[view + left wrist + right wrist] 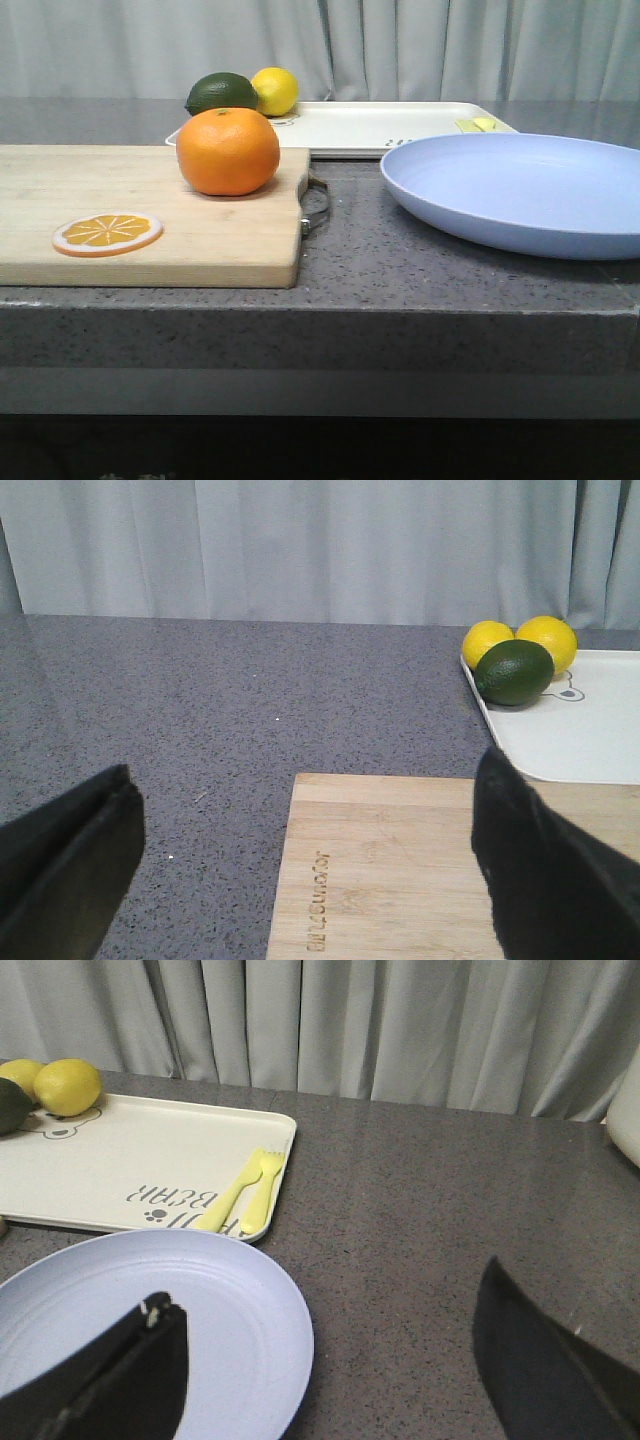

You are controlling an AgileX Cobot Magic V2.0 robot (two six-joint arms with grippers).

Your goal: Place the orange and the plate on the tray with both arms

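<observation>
The orange (228, 151) sits on the wooden cutting board (150, 235) at the left. The lavender-blue plate (520, 190) lies on the counter at the right and also shows in the right wrist view (130, 1320). The cream tray (380, 125) lies behind both; it also shows in the left wrist view (590, 730) and the right wrist view (130, 1160). Neither gripper shows in the front view. My left gripper (300, 860) is open and empty above the board's corner (400, 870); the orange is out of that view. My right gripper (330, 1360) is open and empty, one finger over the plate's edge.
Two lemons (545, 640) and a dark green lime (222, 93) rest on the tray's far left corner. A yellow fork and spoon (245, 1195) lie on the tray's right end. A flat orange slice (107, 233) lies on the board. Grey curtains hang behind the counter.
</observation>
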